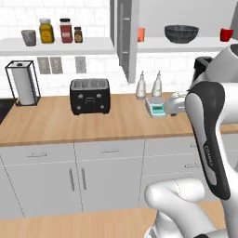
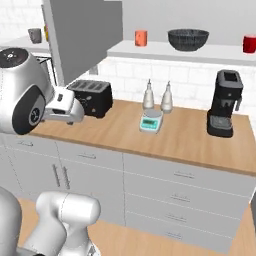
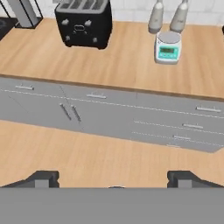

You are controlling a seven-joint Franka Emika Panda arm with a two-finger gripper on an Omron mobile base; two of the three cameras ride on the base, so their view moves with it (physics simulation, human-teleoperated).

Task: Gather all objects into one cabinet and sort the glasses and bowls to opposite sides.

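Up in the open cabinet (image 2: 210, 50) stand bowl (image 2: 188, 39), orange cup (image 2: 141, 38), red cup (image 2: 249, 44); gripper (image 3: 114, 177) far below them, fingers apart, holding nothing

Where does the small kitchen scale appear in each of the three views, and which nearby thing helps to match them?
Left base view: kitchen scale on the counter, right of centre.
Right base view: scale near the middle of the counter.
Hand view: scale at upper right.
Shared landmark: the two white bottles just behind it.
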